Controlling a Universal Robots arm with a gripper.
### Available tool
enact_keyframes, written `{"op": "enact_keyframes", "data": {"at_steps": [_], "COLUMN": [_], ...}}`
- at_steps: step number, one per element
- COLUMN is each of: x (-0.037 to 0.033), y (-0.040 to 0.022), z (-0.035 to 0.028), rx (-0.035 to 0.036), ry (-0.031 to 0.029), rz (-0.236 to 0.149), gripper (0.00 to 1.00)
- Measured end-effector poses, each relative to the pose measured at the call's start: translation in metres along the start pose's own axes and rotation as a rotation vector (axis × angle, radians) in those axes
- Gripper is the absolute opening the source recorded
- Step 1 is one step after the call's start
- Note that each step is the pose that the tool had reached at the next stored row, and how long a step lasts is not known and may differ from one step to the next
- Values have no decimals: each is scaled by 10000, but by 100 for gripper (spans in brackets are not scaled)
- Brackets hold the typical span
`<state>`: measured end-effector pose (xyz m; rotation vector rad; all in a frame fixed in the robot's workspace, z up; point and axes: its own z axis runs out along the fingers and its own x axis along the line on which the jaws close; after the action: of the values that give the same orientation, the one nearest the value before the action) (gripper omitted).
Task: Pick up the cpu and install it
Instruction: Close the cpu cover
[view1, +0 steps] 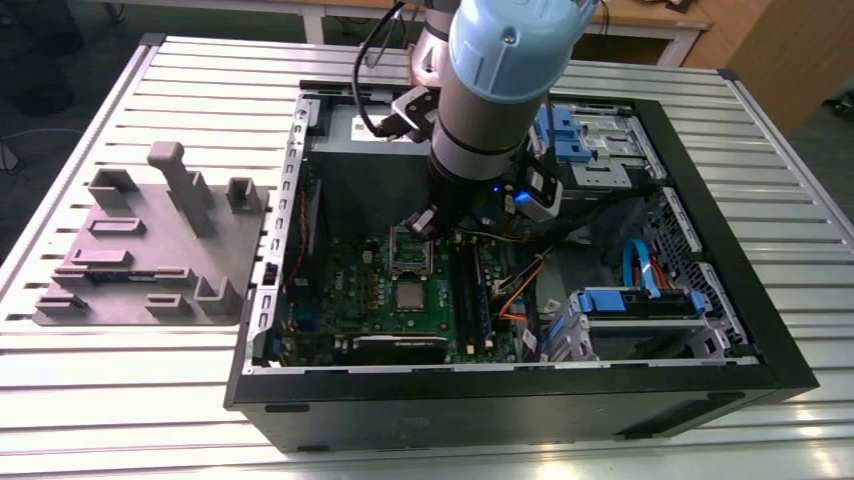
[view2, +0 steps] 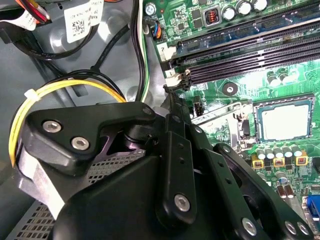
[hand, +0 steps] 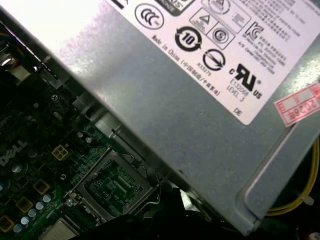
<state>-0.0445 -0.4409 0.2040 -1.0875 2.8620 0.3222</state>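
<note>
We find the claw (view2: 172, 105) inside the open computer case (view1: 787, 370), near the socket (view1: 410, 250). It is fully shut and holds nothing. The cpu (view1: 407, 293) lies flat in that socket, just beside its open metal frame. In our judgement, a skewed approach could bend the socket contacts, and the wrist could strike the grey metal box (hand: 200, 115) close by.

- Exterior view: even overhead light; slatted worktop (view1: 134, 380) bright, case interior (view1: 360, 190) in shadow.
- First wrist view: glare whitens the metal box (hand: 75, 30).
- Second wrist view: green board (view2: 250, 82) well lit.
</note>
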Motion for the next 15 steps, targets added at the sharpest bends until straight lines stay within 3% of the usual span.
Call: {"op": "enact_keyframes", "data": {"at_steps": [6,11,15], "x": [0,-1,-3], "y": [6,9,13], "z": [-19,-33,-53], "rx": [46,234,287], "ry": [49,218,268], "rz": [-22,-25,-32], "gripper": [10,10,10]}}
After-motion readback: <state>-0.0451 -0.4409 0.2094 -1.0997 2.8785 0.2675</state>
